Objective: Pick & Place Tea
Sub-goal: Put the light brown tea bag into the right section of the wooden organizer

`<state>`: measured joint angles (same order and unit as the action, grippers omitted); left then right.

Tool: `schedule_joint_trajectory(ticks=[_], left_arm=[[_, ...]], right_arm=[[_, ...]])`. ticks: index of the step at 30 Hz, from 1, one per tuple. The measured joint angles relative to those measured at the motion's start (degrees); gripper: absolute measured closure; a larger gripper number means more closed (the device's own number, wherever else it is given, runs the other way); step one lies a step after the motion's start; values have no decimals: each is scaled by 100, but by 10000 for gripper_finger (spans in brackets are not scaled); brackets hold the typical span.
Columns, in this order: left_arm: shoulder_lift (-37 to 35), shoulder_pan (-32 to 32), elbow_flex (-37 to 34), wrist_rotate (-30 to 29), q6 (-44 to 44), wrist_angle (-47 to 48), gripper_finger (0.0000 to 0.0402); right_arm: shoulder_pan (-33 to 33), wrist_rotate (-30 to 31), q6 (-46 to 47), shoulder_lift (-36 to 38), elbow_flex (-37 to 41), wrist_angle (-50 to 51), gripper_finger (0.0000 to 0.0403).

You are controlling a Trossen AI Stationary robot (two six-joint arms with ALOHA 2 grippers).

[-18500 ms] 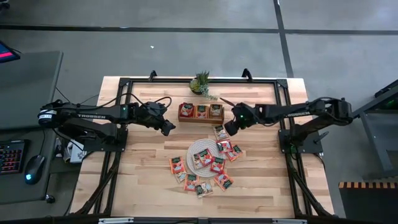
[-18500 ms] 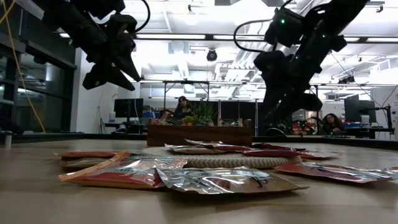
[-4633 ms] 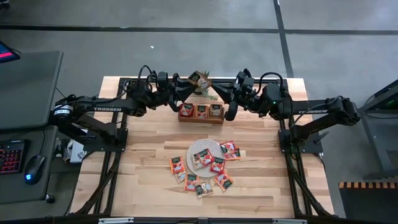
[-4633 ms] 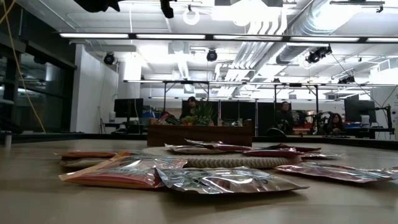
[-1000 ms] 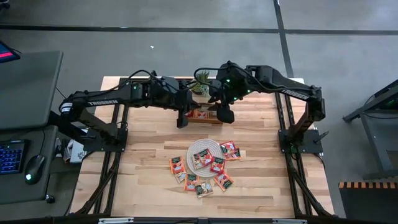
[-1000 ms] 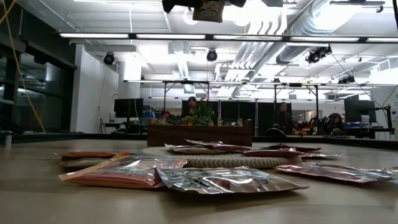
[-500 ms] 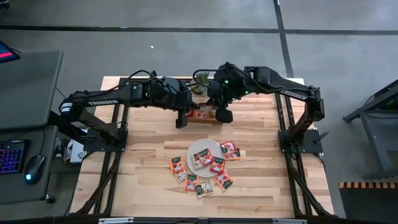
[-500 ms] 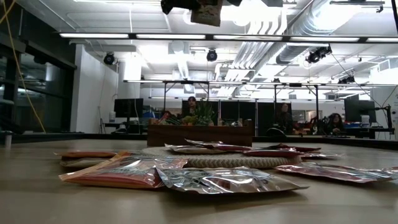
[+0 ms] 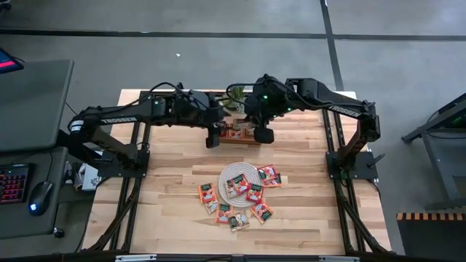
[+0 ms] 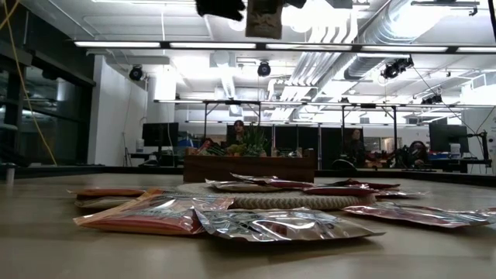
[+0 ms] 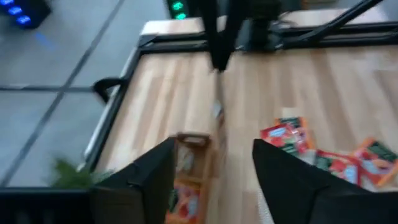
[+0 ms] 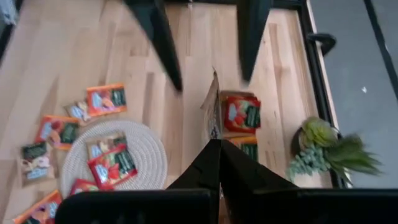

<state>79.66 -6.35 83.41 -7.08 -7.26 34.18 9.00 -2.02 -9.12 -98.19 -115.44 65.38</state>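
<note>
Loose tea sachets [image 9: 234,200] scattered on near tabletop [image 9: 167,196], several on round mat [image 9: 239,179]. Beyond, one sachet [image 12: 213,113] pinched edge-on by closed fingers of right gripper [image 9: 256,129], above wooden tray [image 9: 234,133]. Left gripper [image 9: 213,136] alongside, fingers open, empty.

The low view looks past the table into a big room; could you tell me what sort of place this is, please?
Probably a robotics lab or open workshop: exposed ceiling ducts, rows of strip lights, and monitors on benches with people seated behind the table.

Grey floor [image 9: 218,58], desk [image 9: 33,102] at left, bright ceiling lights [image 10: 310,48] overhead
</note>
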Motion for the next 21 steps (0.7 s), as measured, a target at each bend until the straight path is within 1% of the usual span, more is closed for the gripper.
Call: schedule_joint_trajectory(ticks=[2, 5, 7, 9, 12, 14, 16, 18, 21], left_arm=[[-142, -2, 0, -362, 42, 88, 174], [-478, -36, -2, -835, 104, 416, 169], [-701, -124, 9, -882, 152, 441, 168], [-969, -188, 2, -889, 279, 733, 168], [-1260, -313, 13, -917, 369, 926, 168], [-1455, -319, -6, -931, 452, 1240, 168], [-1584, -301, 17, -986, 481, 1242, 168], [-1772, -301, -8, -1029, 566, 1525, 168], [-1923, -301, 16, -1049, 737, 1580, 168]], right_arm=[[39, 134, 1, 0, 0, 137, 402], [132, 155, 4, 0, 0, 339, 403], [208, 164, 1, 0, 0, 425, 403], [279, 164, 1, 0, 0, 423, 403], [405, 162, -11, 0, 0, 432, 403], [498, 118, -25, 0, 0, 471, 403], [581, 73, -44, 0, 0, 473, 403], [658, 41, -78, 0, 0, 473, 403], [779, -46, -79, 0, 0, 495, 403]])
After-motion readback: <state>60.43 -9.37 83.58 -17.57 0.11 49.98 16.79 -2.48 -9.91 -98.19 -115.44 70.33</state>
